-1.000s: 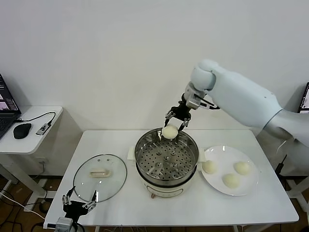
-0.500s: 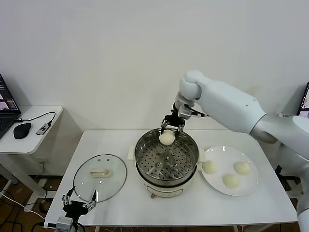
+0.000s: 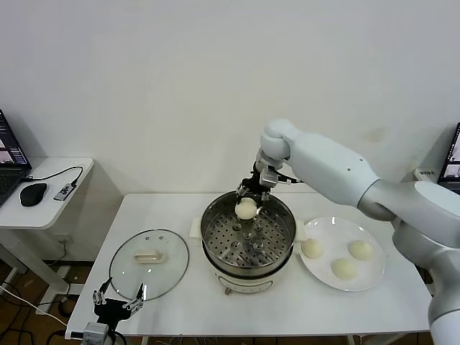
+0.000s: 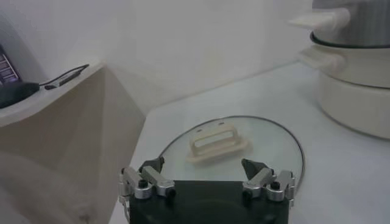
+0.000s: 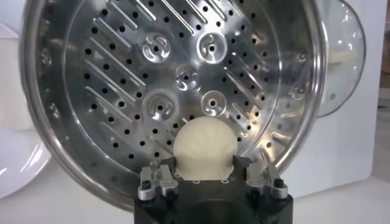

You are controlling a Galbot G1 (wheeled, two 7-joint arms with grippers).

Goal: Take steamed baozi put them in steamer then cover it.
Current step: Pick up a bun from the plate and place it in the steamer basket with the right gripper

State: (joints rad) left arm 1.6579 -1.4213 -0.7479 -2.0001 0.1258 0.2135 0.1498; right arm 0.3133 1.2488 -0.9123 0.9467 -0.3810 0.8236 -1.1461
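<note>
No readable writing shows. The right gripper (image 3: 249,194), just below frame centre, has its fingers (image 5: 159,180) clamped on either side of one round cream-white steamed baozi (image 3: 246,208), held just inside the far rim of the shiny steel steamer (image 3: 215,248). The left gripper (image 3: 117,302), lower left, hangs with fingers apart near the clear glass cover (image 3: 149,264)
</note>
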